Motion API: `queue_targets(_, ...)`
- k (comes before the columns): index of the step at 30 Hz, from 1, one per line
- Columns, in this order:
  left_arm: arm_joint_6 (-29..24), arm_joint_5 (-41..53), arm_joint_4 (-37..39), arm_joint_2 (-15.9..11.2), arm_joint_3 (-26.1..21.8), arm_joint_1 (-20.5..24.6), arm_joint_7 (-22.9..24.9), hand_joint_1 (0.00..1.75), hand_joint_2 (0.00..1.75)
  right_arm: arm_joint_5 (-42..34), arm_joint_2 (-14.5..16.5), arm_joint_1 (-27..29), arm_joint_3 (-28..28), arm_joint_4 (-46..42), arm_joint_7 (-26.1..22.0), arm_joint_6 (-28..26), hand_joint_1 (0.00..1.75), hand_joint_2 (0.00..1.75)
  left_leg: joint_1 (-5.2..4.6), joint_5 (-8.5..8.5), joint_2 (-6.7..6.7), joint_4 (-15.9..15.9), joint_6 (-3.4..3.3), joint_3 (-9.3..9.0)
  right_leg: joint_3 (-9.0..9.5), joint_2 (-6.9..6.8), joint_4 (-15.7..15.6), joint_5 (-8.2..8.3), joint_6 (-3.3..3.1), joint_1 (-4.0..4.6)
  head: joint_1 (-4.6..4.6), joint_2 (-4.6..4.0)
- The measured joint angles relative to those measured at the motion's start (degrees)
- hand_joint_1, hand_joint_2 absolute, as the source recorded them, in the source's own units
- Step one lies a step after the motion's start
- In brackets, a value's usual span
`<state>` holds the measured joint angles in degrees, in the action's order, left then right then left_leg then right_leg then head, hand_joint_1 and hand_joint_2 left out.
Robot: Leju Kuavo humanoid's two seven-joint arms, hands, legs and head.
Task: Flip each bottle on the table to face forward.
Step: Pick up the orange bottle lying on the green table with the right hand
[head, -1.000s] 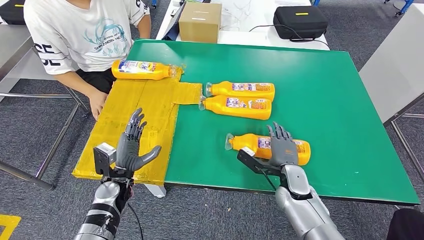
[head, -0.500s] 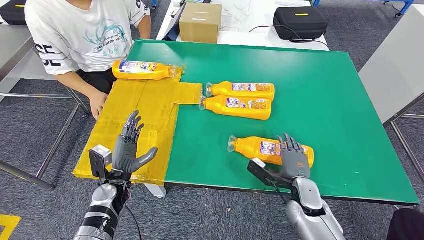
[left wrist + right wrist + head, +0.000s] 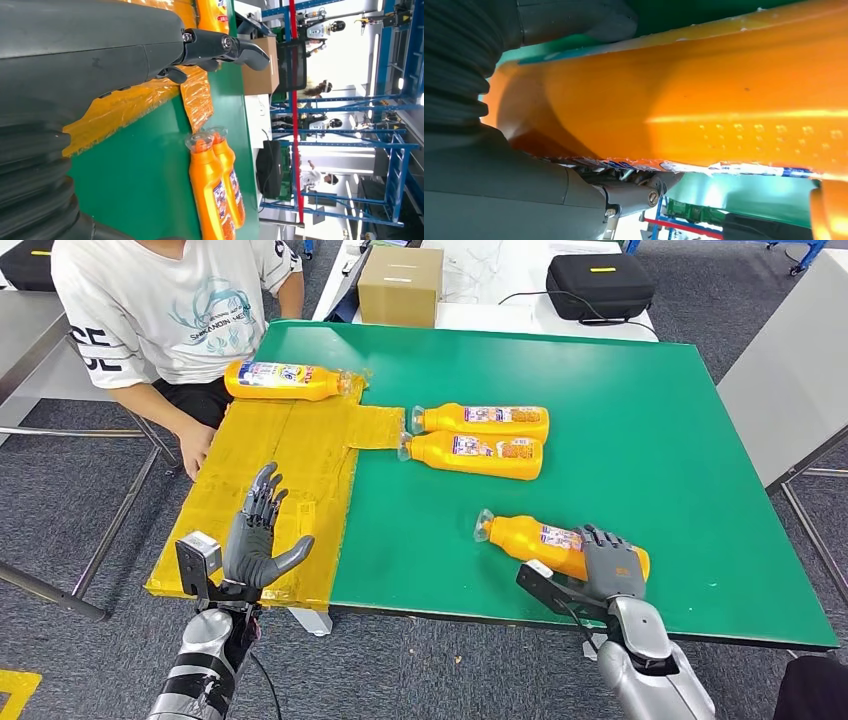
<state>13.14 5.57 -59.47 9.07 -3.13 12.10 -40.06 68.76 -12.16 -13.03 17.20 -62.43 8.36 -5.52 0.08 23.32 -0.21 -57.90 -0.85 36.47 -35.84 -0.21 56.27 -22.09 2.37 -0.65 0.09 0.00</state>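
Right hand: the right hand (image 3: 610,565) is wrapped around the base end of the near bottle (image 3: 545,543), with fingers (image 3: 600,540) laid over its top.
Near bottle: laid on its side near the front edge of the green table (image 3: 650,420), cap pointed toward the robot's left; its orange body (image 3: 704,100) is seen pressed against the palm.
Left hand: the left hand (image 3: 255,535) is held open over the yellow sheet (image 3: 290,455), nothing gripped.
Other bottles: a pair (image 3: 480,438) is laid side by side, touching, mid-table; one bottle (image 3: 288,380) is laid at the sheet's far edge.
Person: a person (image 3: 165,310) is seated at the far left.
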Motion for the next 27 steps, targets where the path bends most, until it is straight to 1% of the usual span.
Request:
queue_targets(6,0.9,-0.5,0.0,-0.3,-0.2,0.1,0.0,0.0,1.75,-0.6,-1.0,-2.7,-0.8,3.8,-0.8,1.9,1.75,1.75,0.0,0.02,0.01,0.0,-0.01,-0.14,0.14,0.0,0.0,0.0,0.0,0.0,0.01,0.0)
queue_targets(10,2.1,-0.6,0.0,-0.6,-0.3,0.5,0.0,0.0,1.75,-2.8,-1.3,-5.0,-1.1,6.7,-2.9,3.5,1.75,1.75,0.0,0.06,0.05,0.0,-0.02,-0.38,0.33,0.04,-0.1,0.0,-0.01,0.01,0.01,0.0)
queue_targets(15,1.5,0.2,1.0,-0.8,-0.3,1.7,0.0,0.0,1.75,-6.3,-0.6,-7.3,-1.2,9.7,-6.7,2.9,1.75,1.75,0.01,0.05,0.09,0.0,-0.05,-0.65,0.62,0.11,-0.1,0.02,-0.05,0.01,0.03,0.0)
queue_targets(17,0.6,0.7,1.7,-0.9,-0.3,2.2,0.1,0.0,1.75,-7.6,0.2,-7.7,-1.3,10.4,-8.0,0.8,1.75,1.75,0.01,0.03,0.13,0.0,-0.06,-0.69,0.68,0.11,-0.1,0.07,-0.04,0.01,0.04,0.0)
queue_targets(19,-0.9,1.2,2.2,-0.9,-0.3,2.5,0.8,0.0,1.75,-9.8,2.0,-7.5,-1.5,10.5,-10.3,-3.5,1.75,1.75,0.01,0.02,0.24,0.0,-0.06,-0.69,0.66,0.15,-0.1,0.16,-0.03,0.02,0.04,0.0)
queue_targets(20,-1.8,1.6,2.4,-0.7,-0.3,2.6,1.6,0.0,1.75,-11.0,3.5,-7.2,-1.5,10.3,-11.6,-6.1,1.75,1.75,0.02,0.02,0.32,0.0,-0.05,-0.68,0.62,0.19,-0.1,0.2,-0.05,0.03,0.03,0.0)
queue_targets(23,-4.2,2.4,2.6,0.0,0.1,3.3,4.1,0.0,1.75,-13.4,9.2,-6.0,-0.9,9.4,-13.7,-12.8,1.75,1.75,0.05,-0.01,0.43,0.0,-0.01,-0.6,0.44,0.27,-0.1,0.23,-0.12,0.09,0.0,0.0)
queue_targets(25,-4.9,2.4,2.6,0.6,0.4,3.6,5.0,0.0,1.75,-13.9,12.3,-5.5,-0.2,8.9,-13.6,-14.5,1.75,1.75,0.09,-0.03,0.37,0.0,0.02,-0.5,0.35,0.23,0.0,0.18,-0.16,0.13,-0.02,0.0)
queue_targets(27,-5.4,2.2,2.6,0.8,0.9,3.7,5.4,0.0,1.75,-14.8,14.1,-5.1,0.4,8.5,-13.6,-14.9,1.75,1.75,0.13,-0.04,0.26,0.0,0.03,-0.38,0.3,0.15,0.0,0.13,-0.18,0.15,-0.01,0.0)
